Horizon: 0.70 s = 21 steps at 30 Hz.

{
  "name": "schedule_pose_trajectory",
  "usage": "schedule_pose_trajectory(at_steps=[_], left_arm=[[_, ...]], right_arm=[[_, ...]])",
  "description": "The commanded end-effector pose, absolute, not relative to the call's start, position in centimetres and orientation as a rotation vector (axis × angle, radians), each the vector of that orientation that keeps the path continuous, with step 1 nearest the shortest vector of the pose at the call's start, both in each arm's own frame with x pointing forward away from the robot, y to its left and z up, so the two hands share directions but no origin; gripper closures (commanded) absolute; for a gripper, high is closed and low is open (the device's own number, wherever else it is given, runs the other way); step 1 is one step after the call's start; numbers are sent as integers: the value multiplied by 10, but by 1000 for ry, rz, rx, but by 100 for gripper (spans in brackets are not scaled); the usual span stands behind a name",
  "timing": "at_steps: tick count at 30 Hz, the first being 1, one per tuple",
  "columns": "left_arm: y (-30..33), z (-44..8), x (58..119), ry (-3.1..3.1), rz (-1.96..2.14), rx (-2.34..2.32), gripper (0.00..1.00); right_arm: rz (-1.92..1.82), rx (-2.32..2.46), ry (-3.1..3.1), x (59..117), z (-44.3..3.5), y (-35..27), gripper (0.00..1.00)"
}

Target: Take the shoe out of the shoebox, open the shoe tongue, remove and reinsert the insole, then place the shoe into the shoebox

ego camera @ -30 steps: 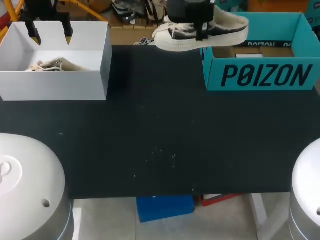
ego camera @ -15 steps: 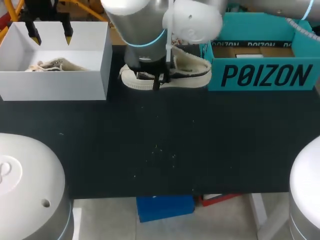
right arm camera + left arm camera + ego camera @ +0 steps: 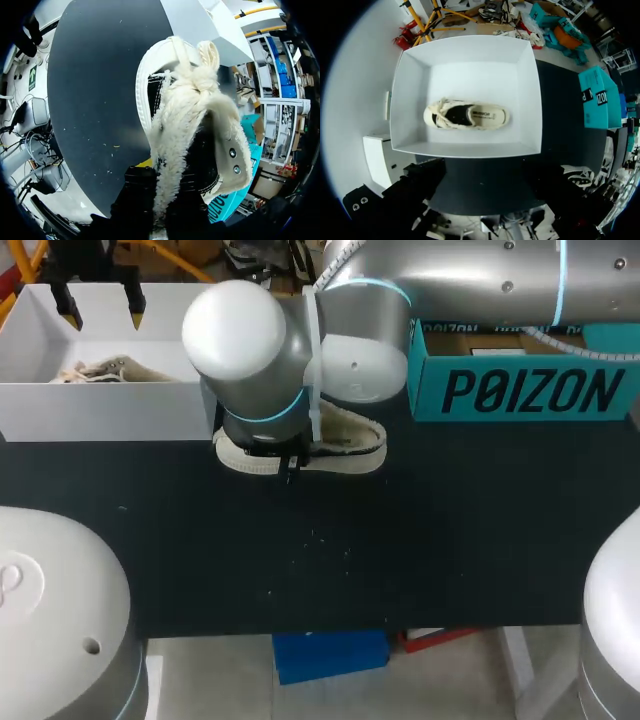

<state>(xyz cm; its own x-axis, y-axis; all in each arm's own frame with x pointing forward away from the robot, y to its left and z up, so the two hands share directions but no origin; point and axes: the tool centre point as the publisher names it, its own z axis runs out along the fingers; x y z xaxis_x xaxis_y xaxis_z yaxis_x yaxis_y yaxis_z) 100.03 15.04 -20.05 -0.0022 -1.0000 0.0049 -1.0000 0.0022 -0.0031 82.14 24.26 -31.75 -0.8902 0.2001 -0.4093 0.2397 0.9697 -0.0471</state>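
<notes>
A robotics lab: a silver robot arm (image 3: 480, 280) hangs over a black counter (image 3: 450, 520) bearing a white box (image 3: 110, 410) and teal shoebox (image 3: 520, 390).

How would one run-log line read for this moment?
right claw: shut on shoe, outside teal shoebox | left claw: open, above white box with second shoe
</notes>
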Motion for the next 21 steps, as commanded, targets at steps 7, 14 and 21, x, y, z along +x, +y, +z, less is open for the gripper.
schedule_pose_trajectory(at_steps=[7, 14, 21], left_arm=[[150, -200, 1000, -2222, 4, 2219, 0], [150, -200, 1000, -2222, 4, 2219, 0], [150, -200, 1000, -2222, 4, 2219, 0]], right_arm=[[-40, 241, 2741, 801, -355, 230, 100], [-13, 230, 2760, 796, -374, 231, 100], [-2, 209, 2800, 790, -394, 235, 100]])
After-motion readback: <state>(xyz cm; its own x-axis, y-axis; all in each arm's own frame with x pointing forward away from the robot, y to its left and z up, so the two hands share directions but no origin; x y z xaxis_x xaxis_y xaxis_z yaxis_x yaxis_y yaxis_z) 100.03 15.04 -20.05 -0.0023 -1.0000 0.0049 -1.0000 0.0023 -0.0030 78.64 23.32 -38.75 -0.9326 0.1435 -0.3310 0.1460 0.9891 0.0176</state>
